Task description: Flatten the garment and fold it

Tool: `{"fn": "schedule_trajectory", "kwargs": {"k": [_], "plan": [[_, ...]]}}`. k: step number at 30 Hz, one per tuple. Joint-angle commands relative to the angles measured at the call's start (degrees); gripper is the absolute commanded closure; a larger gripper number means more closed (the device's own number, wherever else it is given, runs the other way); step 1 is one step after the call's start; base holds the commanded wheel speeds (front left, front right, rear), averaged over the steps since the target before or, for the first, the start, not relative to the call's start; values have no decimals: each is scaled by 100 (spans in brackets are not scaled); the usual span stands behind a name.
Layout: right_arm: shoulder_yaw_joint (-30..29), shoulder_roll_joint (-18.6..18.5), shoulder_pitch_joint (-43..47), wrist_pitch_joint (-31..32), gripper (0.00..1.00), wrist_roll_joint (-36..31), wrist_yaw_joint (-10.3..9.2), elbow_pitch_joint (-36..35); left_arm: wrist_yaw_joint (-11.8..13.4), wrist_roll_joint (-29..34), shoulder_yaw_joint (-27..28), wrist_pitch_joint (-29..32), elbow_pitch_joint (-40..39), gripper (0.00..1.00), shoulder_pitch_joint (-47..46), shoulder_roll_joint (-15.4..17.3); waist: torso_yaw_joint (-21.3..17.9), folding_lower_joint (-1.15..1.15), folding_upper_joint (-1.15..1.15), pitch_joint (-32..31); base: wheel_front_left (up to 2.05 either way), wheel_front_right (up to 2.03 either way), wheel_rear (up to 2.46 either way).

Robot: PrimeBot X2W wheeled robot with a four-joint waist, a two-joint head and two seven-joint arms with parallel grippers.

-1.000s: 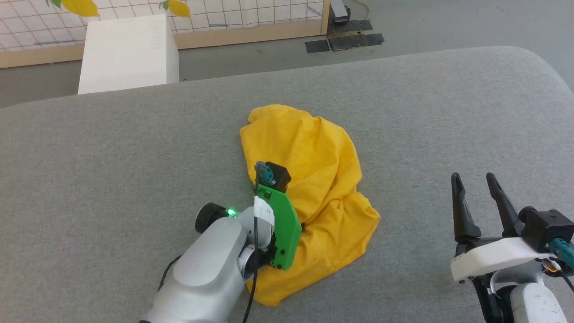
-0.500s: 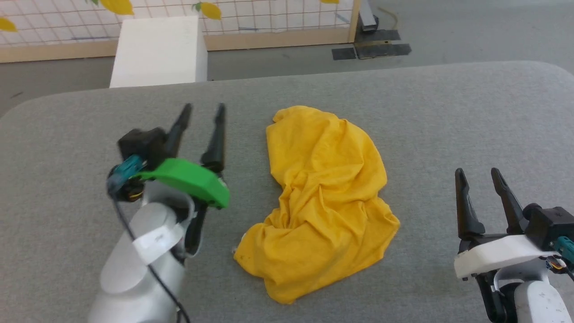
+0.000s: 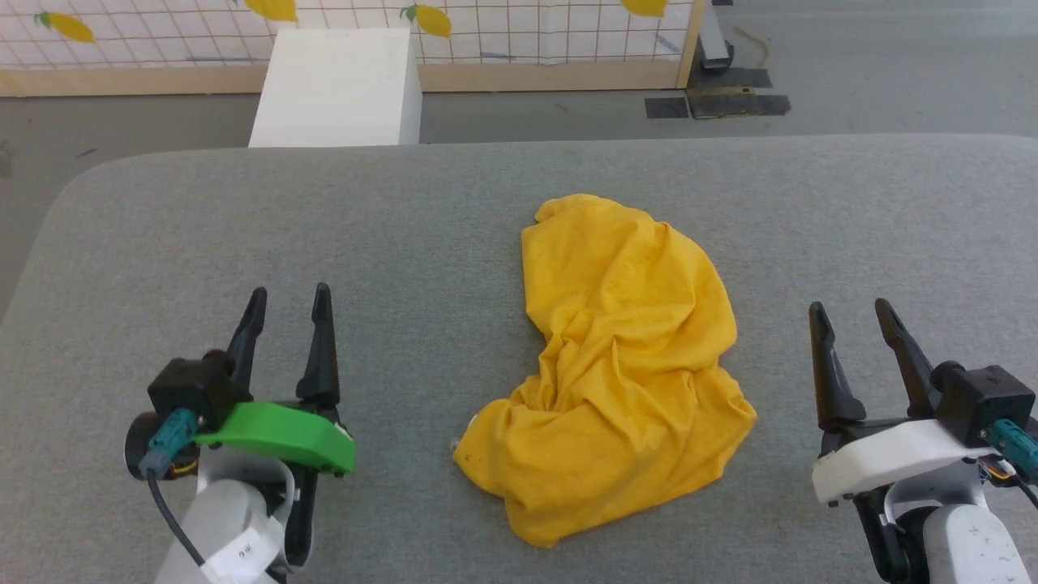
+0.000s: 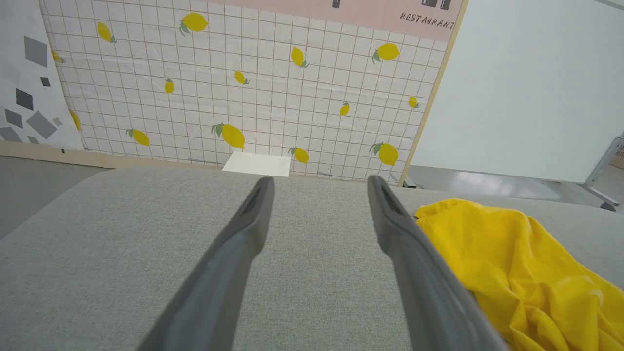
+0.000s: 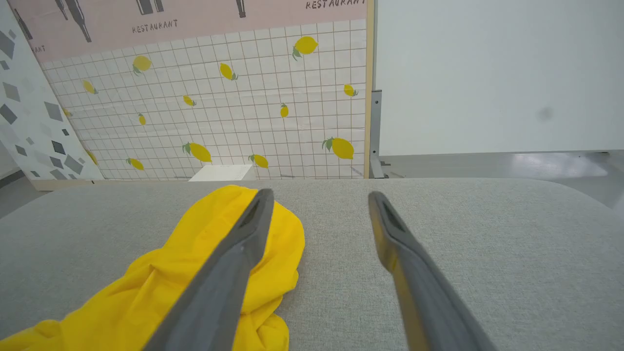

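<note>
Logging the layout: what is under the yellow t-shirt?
The yellow t-shirt lies crumpled on the grey fabric-covered table; nothing else shows at its edges. Whatever its folds cover is hidden.

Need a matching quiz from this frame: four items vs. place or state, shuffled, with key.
1. garment
2. left gripper
3. right gripper
4. white block

a. open, white cover behind its fingers
b. crumpled, middle of the table
c. beyond the table's far edge
d. open, green cover behind its fingers

Pairs: 1-b, 2-d, 3-a, 4-c
</note>
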Motion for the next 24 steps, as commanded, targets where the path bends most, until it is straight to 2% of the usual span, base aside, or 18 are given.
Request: {"fn": "schedule_trajectory", "kwargs": {"k": [1,6,10,17,24], "plan": [[40,1,41,33,0,-36,-8,-49,-50,115,71,-26,-89,0,119,-87,72,0,0,27,0,0,0],[263,1,-136,261,0,-88,-8,-111,-192,362,299,-26,-288,0,231,-373,340,0,0,168,0,0,0],[789,1,-652,882,0,-160,-8,-1,-317,509,445,-26,-406,0,191,-562,569,0,0,349,0,0,0],[1861,1,-1990,2890,0,-104,-8,912,-503,649,554,-27,-487,0,-29,-772,991,0,0,821,0,0,0],[2152,1,-2833,4676,0,-482,-8,1933,-602,614,474,-27,-425,0,-228,-848,1396,0,0,1134,0,0,0]]}}
